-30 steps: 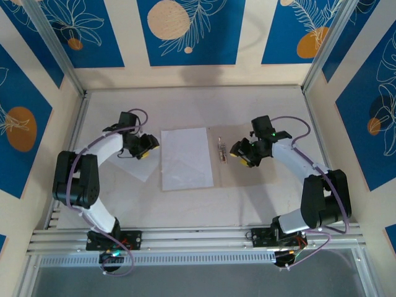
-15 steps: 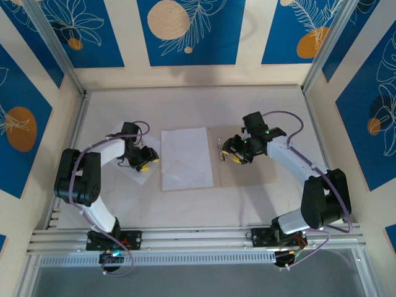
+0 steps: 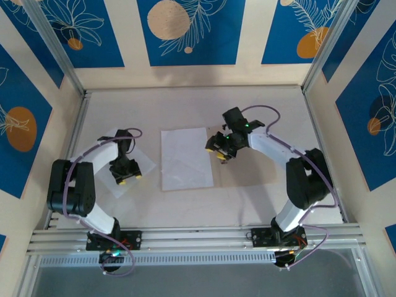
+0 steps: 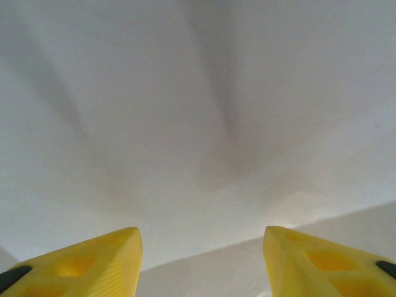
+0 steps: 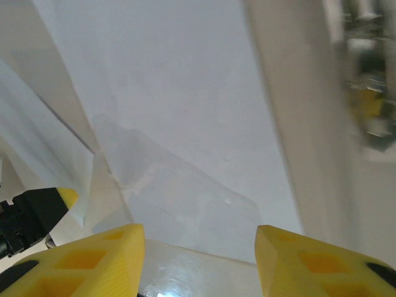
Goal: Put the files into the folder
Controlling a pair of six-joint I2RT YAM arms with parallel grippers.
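Left pincer (image 3: pixel 124 174) hangs with jaws apart over the loose sheet (image 3: pixel 140 162) at nine o'clock. Right pincer (image 3: pixel 219 147), also apart and empty, sits at the folder (image 3: pixel 257 170) spine, with the second sheet (image 3: pixel 185 158) lying dead centre. Watch out, thin paper could buckle or skid across the bench (image 3: pixel 185 105) instead of lifting

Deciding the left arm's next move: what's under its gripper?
A white sheet lies under the left gripper, skewed on the table, apart from the other sheet. The jaws stand open. Anything beneath the sheet is covered.
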